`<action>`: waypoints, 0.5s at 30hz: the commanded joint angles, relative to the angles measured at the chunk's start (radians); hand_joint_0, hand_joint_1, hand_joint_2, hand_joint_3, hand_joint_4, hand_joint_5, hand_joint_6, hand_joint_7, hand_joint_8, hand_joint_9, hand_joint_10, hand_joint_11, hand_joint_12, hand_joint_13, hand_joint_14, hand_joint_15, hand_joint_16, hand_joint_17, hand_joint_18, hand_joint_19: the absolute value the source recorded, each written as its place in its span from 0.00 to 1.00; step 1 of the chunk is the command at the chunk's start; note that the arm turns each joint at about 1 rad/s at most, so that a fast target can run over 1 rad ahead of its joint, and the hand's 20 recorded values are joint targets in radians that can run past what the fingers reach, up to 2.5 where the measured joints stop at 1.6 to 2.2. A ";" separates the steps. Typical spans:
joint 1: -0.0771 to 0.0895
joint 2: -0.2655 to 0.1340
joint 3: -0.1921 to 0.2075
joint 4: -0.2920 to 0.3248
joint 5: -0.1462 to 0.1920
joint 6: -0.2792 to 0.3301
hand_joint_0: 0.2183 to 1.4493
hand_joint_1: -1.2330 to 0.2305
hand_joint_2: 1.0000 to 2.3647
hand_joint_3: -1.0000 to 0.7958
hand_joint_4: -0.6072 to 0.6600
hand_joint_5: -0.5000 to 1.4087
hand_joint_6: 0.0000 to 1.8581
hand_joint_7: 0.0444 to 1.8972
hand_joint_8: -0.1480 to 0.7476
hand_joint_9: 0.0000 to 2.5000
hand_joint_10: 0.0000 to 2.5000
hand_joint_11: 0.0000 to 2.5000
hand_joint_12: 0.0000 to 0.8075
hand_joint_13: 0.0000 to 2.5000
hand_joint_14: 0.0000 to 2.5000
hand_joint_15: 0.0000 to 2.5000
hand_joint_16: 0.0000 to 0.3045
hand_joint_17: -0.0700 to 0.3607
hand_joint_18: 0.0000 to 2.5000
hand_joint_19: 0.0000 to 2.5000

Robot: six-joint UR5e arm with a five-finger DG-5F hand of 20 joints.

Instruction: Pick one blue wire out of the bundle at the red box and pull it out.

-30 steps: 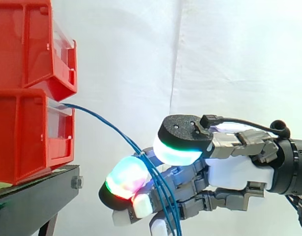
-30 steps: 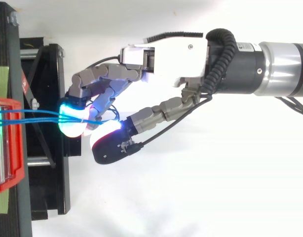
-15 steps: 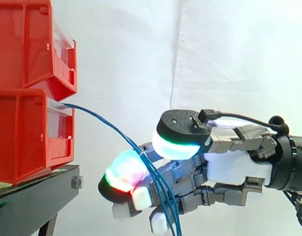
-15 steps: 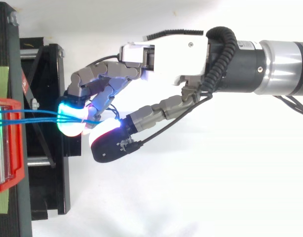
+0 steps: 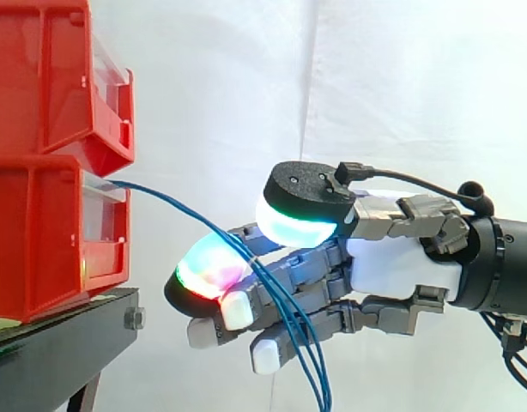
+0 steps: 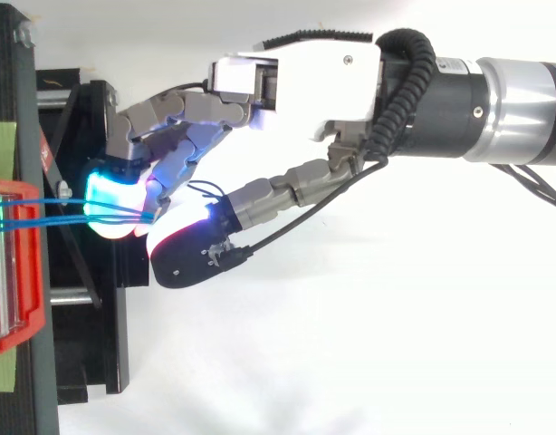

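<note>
Red bins; blue wires; white curtain (plain); black stand.

1. I see a few thin blue wires coming out of the front of the lower red box, bunched close together.
2. They arc rightward, then droop steeply downward.

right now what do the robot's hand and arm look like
The hand has a white palm shell and grey metal finger links. Its fingertips are thick pads with black backs, glowing green, cyan and magenta-red. Behind the hand come a black wrist and a silver arm section.
</note>
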 commanded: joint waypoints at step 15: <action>-0.009 0.000 -0.001 -0.021 -0.012 -0.014 0.32 0.36 0.02 0.51 0.69 0.17 0.46 0.53 0.58 0.29 0.00 0.13 0.56 0.21 0.00 0.11 0.21 0.49 0.28 0.24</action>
